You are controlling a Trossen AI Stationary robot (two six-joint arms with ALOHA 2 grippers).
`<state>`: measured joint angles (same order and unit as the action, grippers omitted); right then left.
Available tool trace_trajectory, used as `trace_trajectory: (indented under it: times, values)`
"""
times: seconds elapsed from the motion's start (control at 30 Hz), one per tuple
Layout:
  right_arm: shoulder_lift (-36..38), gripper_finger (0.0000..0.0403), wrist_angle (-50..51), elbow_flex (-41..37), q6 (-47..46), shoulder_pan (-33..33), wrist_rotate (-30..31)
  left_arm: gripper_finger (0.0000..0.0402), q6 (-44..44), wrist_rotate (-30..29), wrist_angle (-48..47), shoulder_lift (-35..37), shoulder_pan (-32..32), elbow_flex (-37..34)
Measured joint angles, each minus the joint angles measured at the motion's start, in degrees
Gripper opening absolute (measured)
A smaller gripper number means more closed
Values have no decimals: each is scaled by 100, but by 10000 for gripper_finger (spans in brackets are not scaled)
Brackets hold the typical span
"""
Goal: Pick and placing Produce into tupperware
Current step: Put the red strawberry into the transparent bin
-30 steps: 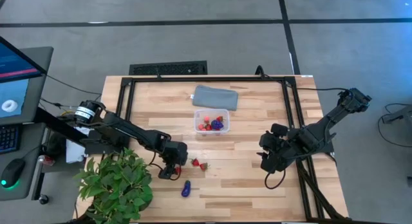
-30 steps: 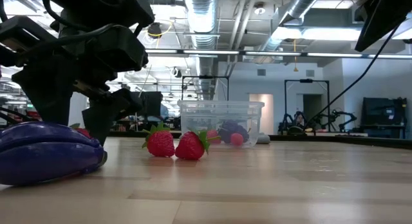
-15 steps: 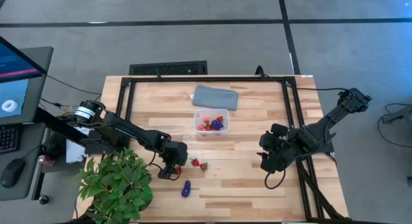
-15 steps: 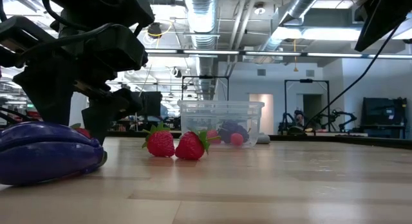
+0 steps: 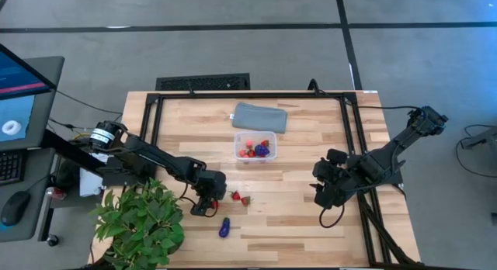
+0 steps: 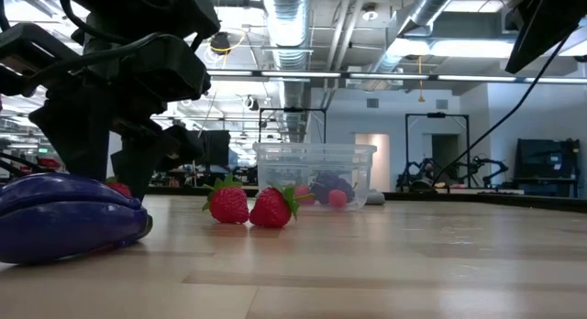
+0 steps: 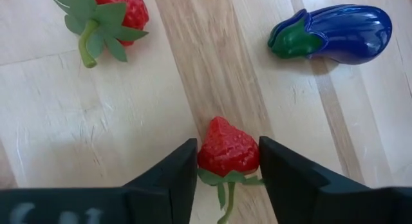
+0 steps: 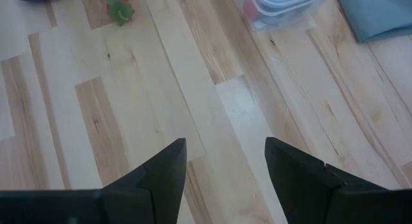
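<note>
A: While the left gripper (image 7: 226, 161) sits low on the table (image 5: 295, 216) near the front left, we see its fingers (image 7: 172, 176) closed in on a strawberry (image 7: 228, 149), each touching one side.

B: We agree. Two more strawberries (image 5: 240, 198) lie just beside it toward the centre, and the purple eggplant (image 5: 224, 227) lies close to the front edge, near the plant (image 5: 140, 227).

A: We find the tupperware (image 5: 255, 147) mid-table, already holding red and purple pieces, with the grey-blue pad (image 5: 260, 117) just behind it.

B: Between the gripper and the box we see bare wood. The right gripper (image 8: 225, 163) hangs by the right edge, spread wide, holding nothing.
</note>
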<state>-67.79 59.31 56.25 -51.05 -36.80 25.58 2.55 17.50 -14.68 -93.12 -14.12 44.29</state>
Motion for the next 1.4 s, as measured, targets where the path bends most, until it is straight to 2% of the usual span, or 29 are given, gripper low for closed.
trace_trajectory:
  times: [0.3,0.67,1.07,1.4]
  values:
    - [0,235,2,0,0,0,0,131,19,-90,7,7,25,3]
    - [-1,235,1,0,-2,0,0,131,179,-60,-100,213,501,96]
    - [-1,235,22,0,0,1,43,131,-541,-467,-652,588,1182,787]
    - [0,235,22,0,0,7,160,131,-1148,-669,-499,588,2053,1351]
